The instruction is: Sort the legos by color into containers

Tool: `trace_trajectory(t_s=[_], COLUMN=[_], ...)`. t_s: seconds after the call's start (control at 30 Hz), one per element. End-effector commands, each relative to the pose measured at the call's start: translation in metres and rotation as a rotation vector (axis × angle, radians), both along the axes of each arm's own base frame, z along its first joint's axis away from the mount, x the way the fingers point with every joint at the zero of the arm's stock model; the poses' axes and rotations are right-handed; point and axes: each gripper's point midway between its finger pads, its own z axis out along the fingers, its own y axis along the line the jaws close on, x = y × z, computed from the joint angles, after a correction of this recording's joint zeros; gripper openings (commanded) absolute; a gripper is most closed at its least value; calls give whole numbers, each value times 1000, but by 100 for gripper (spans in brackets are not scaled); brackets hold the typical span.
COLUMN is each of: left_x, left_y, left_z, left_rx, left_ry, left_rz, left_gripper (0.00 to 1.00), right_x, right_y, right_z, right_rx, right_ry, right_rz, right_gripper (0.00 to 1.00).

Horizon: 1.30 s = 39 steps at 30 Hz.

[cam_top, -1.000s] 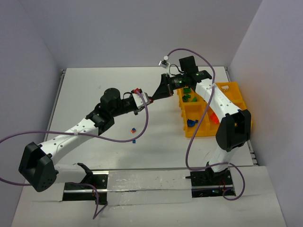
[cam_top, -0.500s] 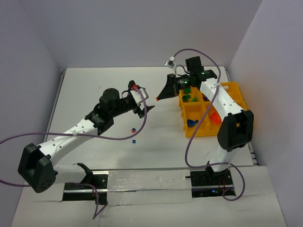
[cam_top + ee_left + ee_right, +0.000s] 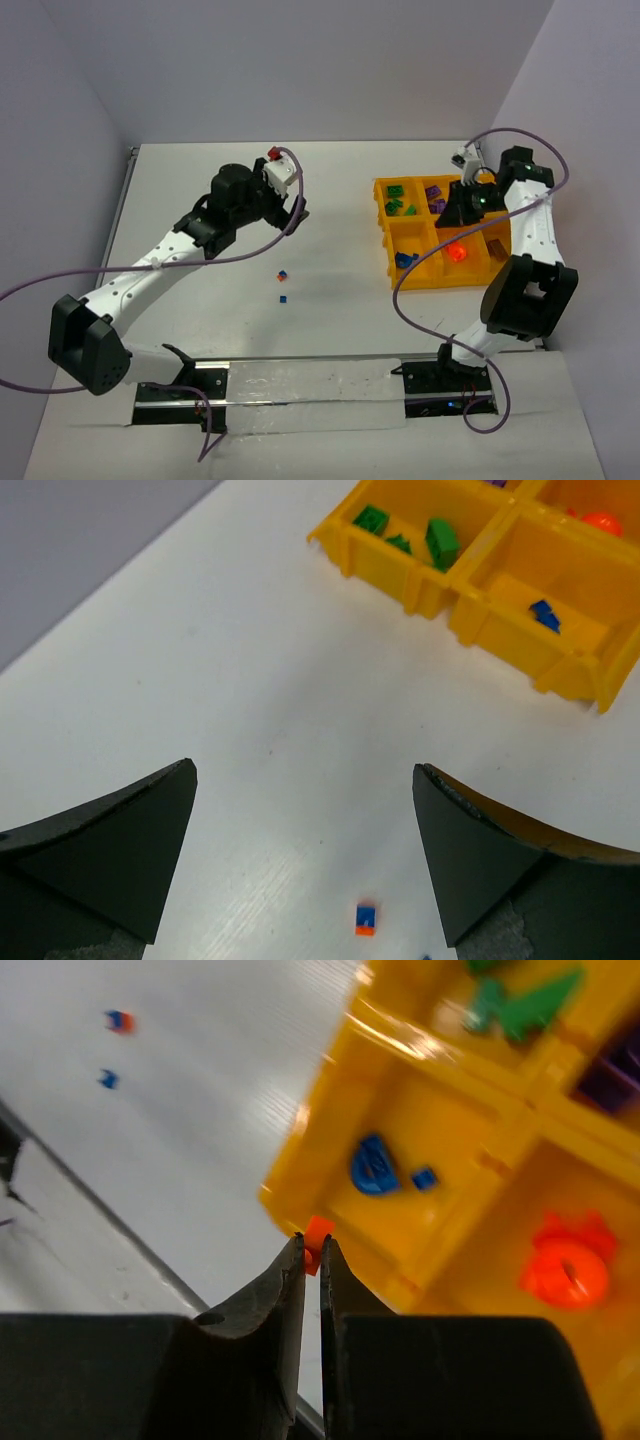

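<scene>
On the white table (image 3: 350,310), nearest the arm bases, two loose legos lie in the open middle: a blue bit (image 3: 282,298) and, just beyond it, a blue-and-orange bit (image 3: 282,273); they are near each other but not touching. Both are well apart from the yellow-orange tray (image 3: 383,225), which sits to the right. In the tray, the near left compartment holds blue pieces (image 3: 405,260), the one to its right holds orange round pieces (image 3: 455,252), the far left compartment holds green bricks (image 3: 400,203), and the one beside that holds purple bricks (image 3: 437,203). The right gripper (image 3: 310,1250) is above the tray with its jaws drawn almost together, pinching a small orange piece (image 3: 318,1230) at the very tips. Which compartment lies under it cannot be told. The left gripper (image 3: 303,770) is over bare table left of the tray, with its jaws spread wide and nothing between them.
</scene>
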Motion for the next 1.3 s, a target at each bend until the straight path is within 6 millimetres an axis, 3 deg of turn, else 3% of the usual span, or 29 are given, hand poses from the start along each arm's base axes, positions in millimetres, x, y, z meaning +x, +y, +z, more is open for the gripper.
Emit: trace_trajectory(t_s=[0.0,0.17,0.3,0.37,0.57,0.63,0.73,0.8,0.97,1.1,1.27], left_x=[5,19,27,23,9,6,3,1,-3,-6,-7], left_y=[20,45,60,68,81,87,95,97,96,84,77], left_z=[-19,-39,-50,-66,-95,-109,-124,-132,-146,-157,-164], left_rx=[15,21,42,85,148,182,228,248,293,328,340], left_ry=[187,288,325,361,411,429,457,471,481,474,484], left_rz=[43,88,126,132,132,149,169,173,178,169,170], left_gripper=[99,99,99,99,99,99,98,94,79,73,72], right_x=[-15,8,16,18,20,20,22,25,32,37,39], right_y=[-66,-96,-110,-118,-117,-116,-114,-111,-100,-90,-87], right_z=[-27,-44,-58,-69,-91,-99,-103,-102,-90,-76,-70], right_rx=[-281,-412,-489,-540,-554,-555,-545,-538,-519,-508,-521], right_ry=[37,29,46,63,105,124,135,132,106,79,73], right_rz=[-96,-214,-251,-270,-259,-254,-257,-257,-254,-247,-253], right_gripper=[0,0,0,0,0,4,24,37,55,62,62])
